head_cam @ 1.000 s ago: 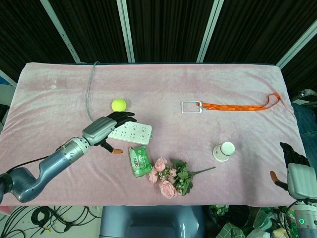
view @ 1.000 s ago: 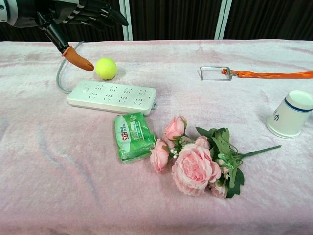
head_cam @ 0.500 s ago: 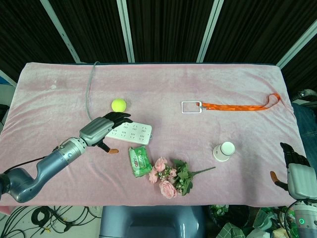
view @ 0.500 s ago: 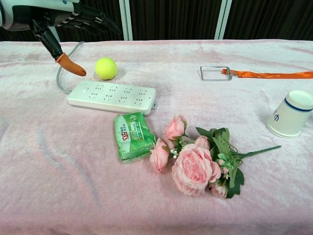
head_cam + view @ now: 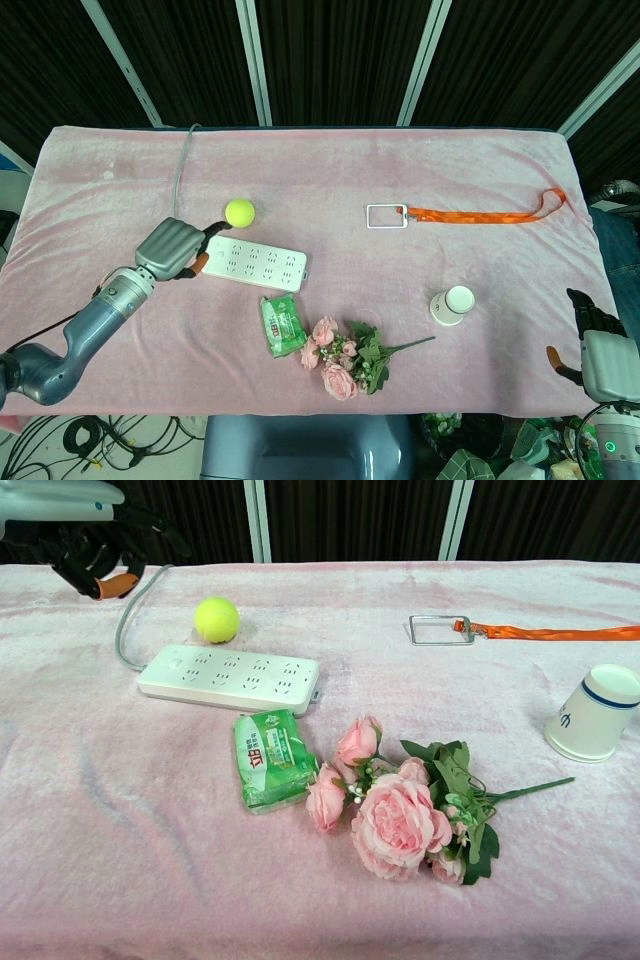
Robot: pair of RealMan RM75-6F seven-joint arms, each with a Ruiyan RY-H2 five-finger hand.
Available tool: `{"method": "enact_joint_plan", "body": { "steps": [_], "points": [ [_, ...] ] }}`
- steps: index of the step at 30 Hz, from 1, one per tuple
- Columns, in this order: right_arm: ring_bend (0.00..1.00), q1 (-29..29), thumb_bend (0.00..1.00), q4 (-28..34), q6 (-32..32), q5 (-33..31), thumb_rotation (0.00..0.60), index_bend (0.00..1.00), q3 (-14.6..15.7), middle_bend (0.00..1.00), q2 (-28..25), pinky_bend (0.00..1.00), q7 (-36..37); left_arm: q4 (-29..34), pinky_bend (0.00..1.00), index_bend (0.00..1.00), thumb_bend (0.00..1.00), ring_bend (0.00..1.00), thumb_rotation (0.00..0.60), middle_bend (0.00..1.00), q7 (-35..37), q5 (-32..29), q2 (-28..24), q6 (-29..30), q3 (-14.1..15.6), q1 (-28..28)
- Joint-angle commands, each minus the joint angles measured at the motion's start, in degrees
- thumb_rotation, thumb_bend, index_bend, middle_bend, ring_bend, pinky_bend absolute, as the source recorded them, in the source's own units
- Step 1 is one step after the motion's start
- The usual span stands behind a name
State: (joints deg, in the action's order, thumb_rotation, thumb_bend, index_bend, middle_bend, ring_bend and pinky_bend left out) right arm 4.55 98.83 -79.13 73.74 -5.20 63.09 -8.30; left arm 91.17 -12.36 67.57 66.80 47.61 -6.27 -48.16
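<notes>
The robot's left hand hovers above the pink velvety cloth that covers the table, just beside the left end of the white multi-socket power strip. From the chest view the left hand's fingers are curled inward around nothing, the orange-tipped thumb tucked beneath them, and nothing is pinched or carried. Whether the hand touches the strip cannot be told from the head view; in the chest view it sits apart from it, up and to the left. The strip's grey cable runs away toward the far edge of the table. A yellow-green tennis ball rests just beyond the strip, near the hand.

In front of the strip lies a green packet of tissues, with a bunch of pink artificial roses beside it. Further right stand a white paper cup and a clear badge holder on an orange lanyard. The right hand sits off the table's right corner; its fingers look loosely bent, though whether they are closed cannot be told
</notes>
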Motion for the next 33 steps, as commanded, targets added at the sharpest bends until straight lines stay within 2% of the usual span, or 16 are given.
{"method": "enact_joint_plan", "body": {
  "steps": [1, 7, 12, 15, 22, 33],
  "points": [
    [0.19, 0.0, 0.23, 0.1, 0.0, 0.0, 0.6, 0.03, 0.0, 0.09, 0.0, 0.2, -0.2, 0.3, 0.79, 0.2, 0.63, 0.78, 0.6, 0.73, -13.6, -15.1, 4.8, 4.2, 1.1, 1.3],
    [0.19, 0.1, 0.23, 0.0, 0.0, -0.2, 0.6, 0.03, -0.1, 0.09, 0.0, 0.2, -0.3, -0.3, 0.82, 0.18, 0.63, 0.82, 0.6, 0.75, -18.8, -21.4, 7.1, 4.7, 1.9, 0.5],
    [0.19, 0.1, 0.23, -0.1, 0.1, -0.3, 0.6, 0.03, -0.1, 0.09, 0.0, 0.2, -0.2, -1.2, 0.83, 0.15, 0.63, 0.82, 0.6, 0.75, -19.4, -25.9, 7.9, 1.5, 2.6, -0.3],
    [0.19, 0.1, 0.23, -0.2, 0.1, -0.4, 0.6, 0.03, -0.1, 0.09, 0.0, 0.2, -0.1, -1.4, 0.83, 0.15, 0.63, 0.82, 0.6, 0.75, -17.4, -27.4, 7.8, -2.1, 2.4, -0.8],
    [0.19, 0.1, 0.23, -0.1, 0.2, -0.5, 0.6, 0.03, -0.1, 0.09, -0.1, 0.2, -0.2, -2.7, 0.83, 0.15, 0.63, 0.82, 0.6, 0.75, -13.0, -24.6, 8.5, -5.9, 2.0, -1.2],
    [0.19, 0.1, 0.23, -0.2, 0.3, -0.6, 0.6, 0.03, -0.1, 0.09, -0.1, 0.2, -0.1, -4.4, 0.83, 0.15, 0.63, 0.82, 0.6, 0.75, -11.3, -23.2, 9.6, -6.1, 2.4, -1.6]
  ]
}}
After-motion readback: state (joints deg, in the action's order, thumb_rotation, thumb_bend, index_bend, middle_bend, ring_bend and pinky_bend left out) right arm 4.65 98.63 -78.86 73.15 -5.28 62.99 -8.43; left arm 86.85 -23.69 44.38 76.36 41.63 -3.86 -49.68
